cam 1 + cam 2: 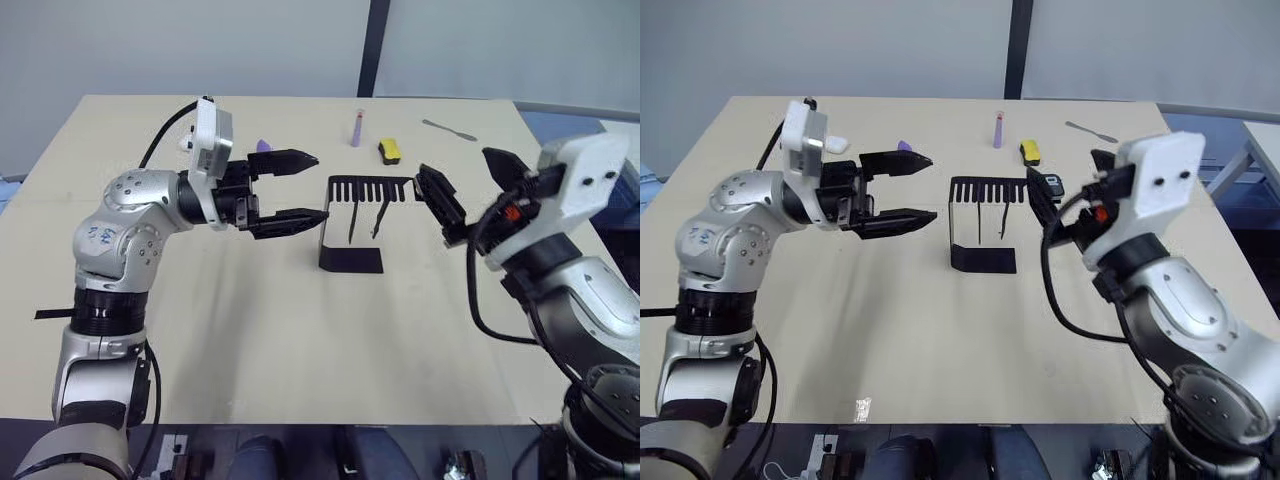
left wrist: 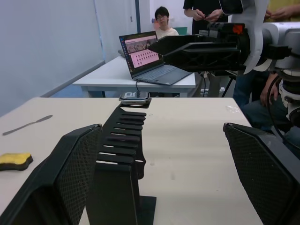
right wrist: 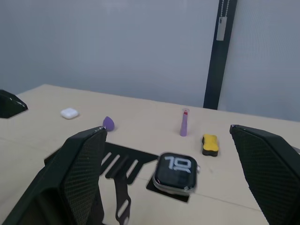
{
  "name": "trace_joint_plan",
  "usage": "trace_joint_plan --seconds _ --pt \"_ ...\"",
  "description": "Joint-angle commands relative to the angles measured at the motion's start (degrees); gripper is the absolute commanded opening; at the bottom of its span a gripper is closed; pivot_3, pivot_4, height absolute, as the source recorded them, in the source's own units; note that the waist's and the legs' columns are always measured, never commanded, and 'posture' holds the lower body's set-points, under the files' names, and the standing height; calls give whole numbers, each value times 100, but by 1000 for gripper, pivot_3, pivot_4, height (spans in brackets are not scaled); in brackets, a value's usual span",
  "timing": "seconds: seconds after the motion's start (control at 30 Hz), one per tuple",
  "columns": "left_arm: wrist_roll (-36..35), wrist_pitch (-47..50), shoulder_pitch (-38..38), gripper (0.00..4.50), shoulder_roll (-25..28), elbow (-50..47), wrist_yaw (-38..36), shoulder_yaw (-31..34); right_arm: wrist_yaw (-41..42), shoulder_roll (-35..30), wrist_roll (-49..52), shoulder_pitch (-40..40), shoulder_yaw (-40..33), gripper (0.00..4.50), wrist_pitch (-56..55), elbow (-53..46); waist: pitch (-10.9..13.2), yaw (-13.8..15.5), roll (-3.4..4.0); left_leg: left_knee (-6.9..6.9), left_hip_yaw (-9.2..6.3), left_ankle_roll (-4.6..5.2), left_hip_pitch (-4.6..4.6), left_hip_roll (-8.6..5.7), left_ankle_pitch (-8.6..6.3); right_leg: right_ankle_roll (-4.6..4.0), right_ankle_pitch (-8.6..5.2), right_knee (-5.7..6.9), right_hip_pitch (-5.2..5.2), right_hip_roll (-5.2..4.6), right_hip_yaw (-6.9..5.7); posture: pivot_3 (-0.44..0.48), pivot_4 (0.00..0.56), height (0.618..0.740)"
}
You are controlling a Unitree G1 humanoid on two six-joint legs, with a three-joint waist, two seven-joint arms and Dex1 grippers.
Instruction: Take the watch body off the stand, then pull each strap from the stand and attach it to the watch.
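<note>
the watch body point(image 3: 175, 172), low centre of frame, looks light and slick; grip its rim. right gripper point(image 3: 173, 187) and left gripper point(image 1: 287, 190) both gape wide.

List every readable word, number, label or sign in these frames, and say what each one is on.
"10": white digits on the dark screen of the small rounded-square watch body, sitting on the end of the thin black metal stand.
Open laptop screen on the white desk behind: pink page content, too small to read.
Blue marks on the silver shoulder shell of the left arm: too blurred to read.
</note>
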Motion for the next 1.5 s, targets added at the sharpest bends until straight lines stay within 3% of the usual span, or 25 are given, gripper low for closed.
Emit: trace_joint_plan --seconds 0.03,0.23,0.3,0.4,1.17,1.2,1.23,1.37,1.4,1.5 --pt "267 -402 -227 4464 -79 197 -32 -16 -489 159 39 -383 171 4500 273 267 0 0 0 0 0 0 -2 0 0 0 0 0 -2 0 0 0 150 740" --pt "377 -544 -317 4464 -177 297 -95 -30 -1291 658 -178 -778 381 4500 979 628 -1 -8 2 11 0 1 -37 2 1 0 0 19 -40 -2 0 0 150 740" --pt "400 -561 -334 4464 -194 306 -102 -30 -1382 770 -291 -840 416 4500 1120 650 -1 -15 2 34 1 2 -91 3 2 0 0 48 -93 -2 1 0 150 740" --pt "431 -581 -352 4464 -219 326 -118 -29 -1471 978 -379 -950 397 4500 1308 709 -1 -39 2 38 2 -1 -99 4 4 -2 -1 60 -110 -2 1 0 150 740" --pt "469 -549 -413 4464 -316 221 -50 14 -1046 1664 -940 -1012 78 4500 1811 649 -1 -148 2 32 2 -3 -100 4 6 -4 -2 63 -114 -1 0 0 150 740" --pt "467 -544 -410 4500 -313 209 -44 14 -1013 1687 -956 -1012 80 3950 1818 659 -1 -149 2 32 2 -3 -100 4 6 -4 -2 63 -114 -2 0 0 150 740" --pt "468 -544 -408 4500 -311 200 -37 14 -978 1711 -969 -1013 78 3742 1826 670 -1 -149 2 32 2 -3 -100 4 6 -4 -2 63 -115 -2 0 0 150 740" --pt "469 -535 -404 4500 -306 182 -12 22 -802 1708 -1066 -1046 114 1788 1824 661 -1 -145 2 32 2 -3 -100 3 6 -4 -2 62 -114 -2 0 0 150 740" --pt "467 -531 -404 4500 -304 180 -7 25 -746 1696 -1092 -1064 130 1569 1815 647 -1 -144 2 33 2 -3 -100 3 6 -4 -2 62 -114 -2 0 0 150 740" --pt "460 -514 -390 4500 -291 162 1 31 -617 1697 -1122 -1111 92 1575 1840 563 -1 -144 2 33 2 -3 -100 3 6 -4 -2 63 -114 -2 0 0 150 740"
